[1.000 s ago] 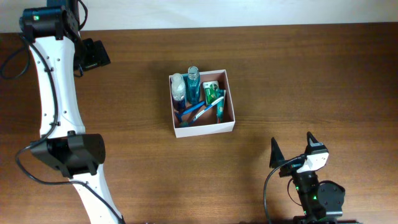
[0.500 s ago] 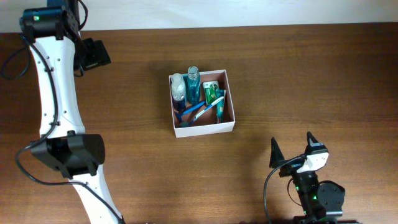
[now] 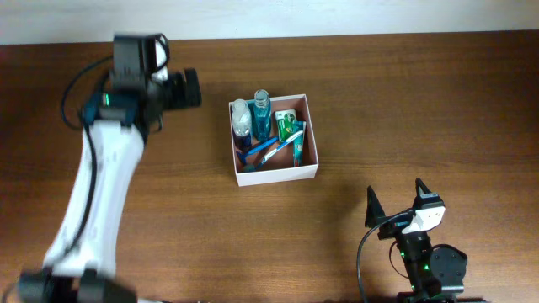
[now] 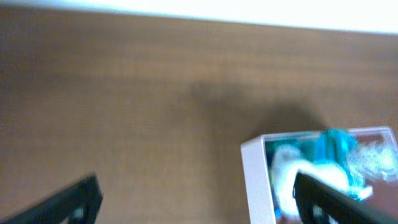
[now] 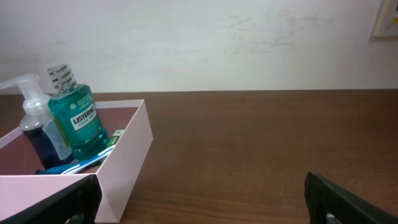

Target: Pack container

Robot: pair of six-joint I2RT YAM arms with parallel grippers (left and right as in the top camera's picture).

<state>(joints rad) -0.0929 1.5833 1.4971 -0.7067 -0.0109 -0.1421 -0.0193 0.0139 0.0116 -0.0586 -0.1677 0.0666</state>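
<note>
Spread left gripper hangs near container's left wall

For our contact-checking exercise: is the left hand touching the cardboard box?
Apart. The overhead view shows bare table between the left hand and the cardboard box.

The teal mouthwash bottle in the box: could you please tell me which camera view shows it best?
The right wrist view shows the teal plastic mouthwash bottle best: side on, sharp, Listerine label readable. Overhead shows it small, from above, inside the white cardboard box. The left wrist view gives only a blurred teal shape.
</note>
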